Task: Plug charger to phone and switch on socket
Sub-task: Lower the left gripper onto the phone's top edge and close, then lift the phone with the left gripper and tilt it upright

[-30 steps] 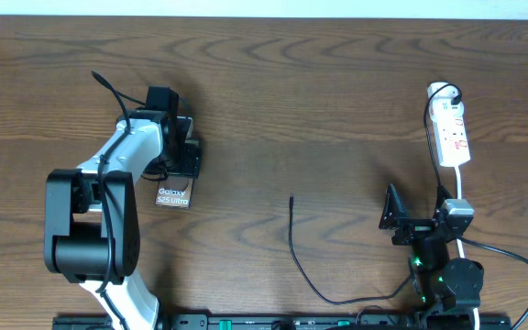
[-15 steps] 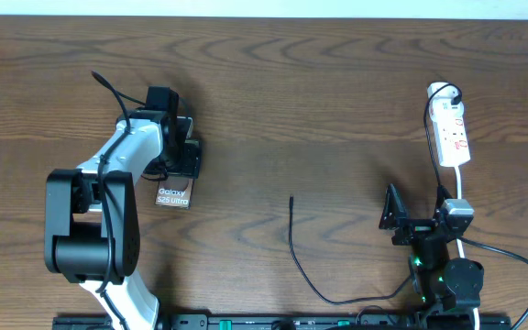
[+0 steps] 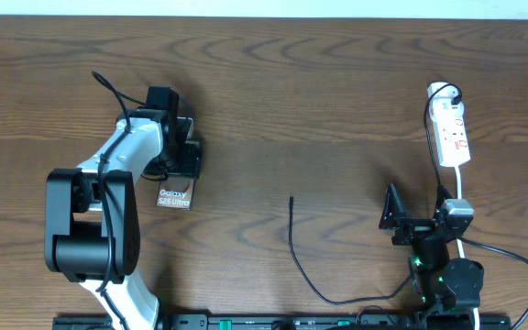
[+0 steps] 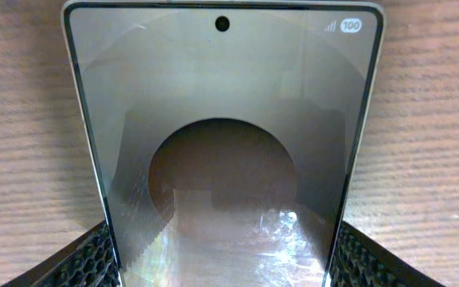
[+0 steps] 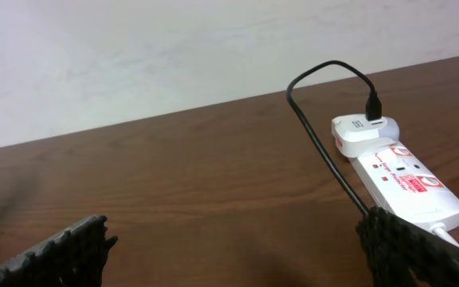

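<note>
Two grippers: the left gripper (image 3: 181,163) is on the left part of the table (image 3: 319,101), and the right gripper (image 3: 394,218) is near the front right.
Table: brown wood with wavy lines in it.
Phone: the phone (image 3: 173,195) lies flat on the left part of the table. It is a thin, shiny slab with round corners, a big dark oval on its face and white "Galaxy" letters.
Left fingers: bumpy black pads press on the phone's two long sides and hold it.
Right fingers: wide apart, with nothing between them.
Charger: the charger (image 3: 290,225) is a long thin black cable. It lies loose and bent on the wood between the two grippers, well apart from the phone.
Socket: the socket (image 3: 451,136) is a narrow white plastic strip with red marks, far right.
Adapter: a small white adapter (image 5: 361,131) sits at the strip's end, and a black cable goes into it.
</note>
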`<action>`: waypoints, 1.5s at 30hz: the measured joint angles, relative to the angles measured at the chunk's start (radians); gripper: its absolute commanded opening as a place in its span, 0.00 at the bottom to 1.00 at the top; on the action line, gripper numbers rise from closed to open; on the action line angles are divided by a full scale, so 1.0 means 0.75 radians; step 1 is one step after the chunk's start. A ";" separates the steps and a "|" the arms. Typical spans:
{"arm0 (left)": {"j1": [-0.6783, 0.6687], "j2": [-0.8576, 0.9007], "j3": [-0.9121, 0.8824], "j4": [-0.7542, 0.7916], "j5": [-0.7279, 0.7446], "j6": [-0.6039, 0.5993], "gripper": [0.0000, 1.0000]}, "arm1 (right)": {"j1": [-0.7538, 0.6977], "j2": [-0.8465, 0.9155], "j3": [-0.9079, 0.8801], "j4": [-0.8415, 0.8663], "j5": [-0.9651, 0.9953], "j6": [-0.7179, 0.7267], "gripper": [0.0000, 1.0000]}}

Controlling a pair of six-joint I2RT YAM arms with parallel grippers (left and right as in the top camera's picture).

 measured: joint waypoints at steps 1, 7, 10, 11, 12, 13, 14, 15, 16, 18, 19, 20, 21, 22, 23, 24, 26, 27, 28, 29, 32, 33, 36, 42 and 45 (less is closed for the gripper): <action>0.000 0.000 0.002 -0.009 0.008 0.000 0.08 | 0.000 0.000 0.000 0.000 0.000 0.000 0.99; 0.000 -0.034 0.018 -0.043 0.028 -0.001 0.08 | 0.000 0.000 0.000 0.000 0.000 0.000 0.99; 0.000 -0.099 0.020 -0.054 0.029 -0.003 0.07 | 0.000 0.000 0.000 0.000 0.000 0.000 0.99; 0.000 -0.123 0.022 -0.060 0.030 -0.004 0.08 | 0.000 0.000 0.000 0.000 0.000 0.000 0.99; 0.000 -0.149 0.024 -0.067 0.030 -0.006 0.07 | 0.000 0.000 0.000 0.000 0.000 0.000 0.99; 0.000 -0.169 0.027 -0.075 0.030 -0.012 0.07 | 0.000 0.000 0.000 0.000 0.000 0.000 0.99; 0.000 -0.192 0.030 -0.085 0.031 -0.028 0.08 | 0.000 0.000 0.000 0.000 0.000 0.000 0.99; 0.000 -0.207 0.031 -0.094 0.035 -0.042 0.08 | 0.000 0.000 0.000 0.000 0.000 0.000 0.99; 0.000 -0.220 0.033 -0.105 0.049 -0.052 0.08 | 0.000 0.000 0.000 0.000 0.000 0.000 0.99; 0.000 -0.239 0.033 -0.120 0.087 -0.071 0.07 | 0.000 0.000 0.000 0.000 0.000 0.000 0.99; 0.000 -0.243 0.033 -0.125 0.117 -0.077 0.07 | 0.000 0.000 0.000 0.001 0.000 0.000 0.99; 0.000 -0.244 0.033 -0.125 0.143 -0.081 0.07 | 0.000 0.000 0.000 0.000 0.000 0.000 0.99; 0.000 -0.244 0.033 -0.125 0.172 -0.091 0.08 | 0.000 0.000 0.000 0.000 0.000 0.000 0.99; 0.000 -0.244 0.033 -0.126 0.195 -0.102 0.07 | 0.000 0.000 0.000 0.000 0.000 0.000 0.99; -0.001 -0.244 0.033 -0.126 0.217 -0.113 0.07 | 0.000 0.000 0.000 0.000 0.000 0.000 0.99; -0.001 -0.244 0.033 -0.126 0.235 -0.120 0.07 | 0.000 0.000 0.000 0.000 0.000 0.000 0.99; -0.001 -0.244 0.033 -0.128 0.266 -0.137 0.08 | 0.000 0.000 0.000 0.000 0.000 0.000 0.99; -0.001 -0.244 0.033 -0.131 0.277 -0.144 0.07 | 0.000 0.000 0.000 0.000 0.000 0.000 0.99; -0.001 -0.244 0.033 -0.135 0.284 -0.150 0.07 | 0.000 0.000 0.000 0.000 0.000 0.000 0.99; -0.001 -0.244 0.033 -0.141 0.293 -0.163 0.08 | 0.000 0.000 0.000 0.000 0.000 0.001 0.99; -0.001 -0.244 0.033 -0.150 0.318 -0.205 0.07 | 0.000 0.000 0.000 0.000 0.000 0.000 0.99; -0.001 -0.244 0.033 -0.149 0.340 -0.221 0.07 | 0.000 0.000 0.000 0.000 0.000 0.000 0.99; -0.001 -0.244 0.033 -0.149 0.419 -0.277 0.07 | 0.000 0.000 0.000 0.000 0.000 0.000 0.99; -0.001 -0.244 0.033 -0.092 0.714 -0.424 0.07 | 0.000 0.000 0.000 0.000 0.000 0.000 0.99; -0.001 -0.244 0.033 -0.043 0.905 -0.515 0.07 | 0.000 0.000 0.000 0.000 0.000 0.000 0.99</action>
